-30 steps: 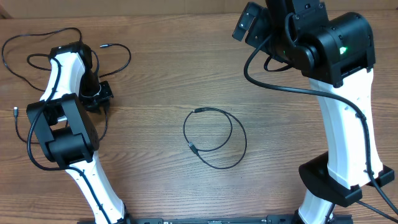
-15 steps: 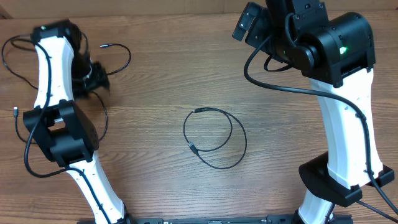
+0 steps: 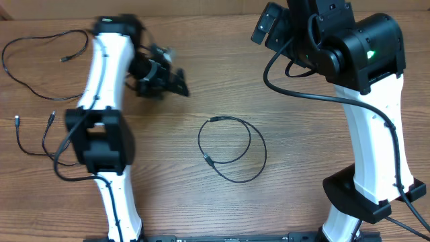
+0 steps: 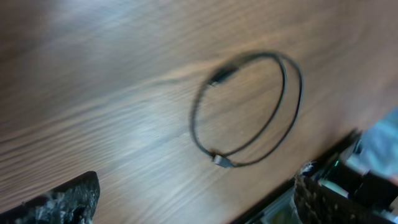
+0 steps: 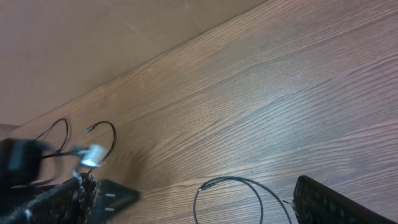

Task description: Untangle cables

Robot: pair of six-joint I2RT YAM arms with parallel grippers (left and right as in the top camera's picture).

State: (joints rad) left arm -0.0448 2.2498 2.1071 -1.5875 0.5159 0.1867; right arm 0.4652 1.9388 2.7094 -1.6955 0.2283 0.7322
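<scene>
Three thin black cables lie apart on the wooden table. One cable is coiled in a double loop at the centre, and it also shows in the left wrist view as the coiled cable and the right wrist view as the coiled cable. A second cable curves along the far left corner. The third cable lies at the left edge with its plug ends free. My left gripper hovers open and empty left of and beyond the coil, blurred by motion. The right gripper hangs open high at the back.
The left arm's white link stretches over the table's left half, with its own thicker black wiring looping beside it. The right arm's base stands at the front right. The table's back edge meets a plain wall.
The left arm has swung from the far left cables toward the centre. Its gripper went from nearly shut to open. The cable ends at the left have shifted. The right arm stayed still.
</scene>
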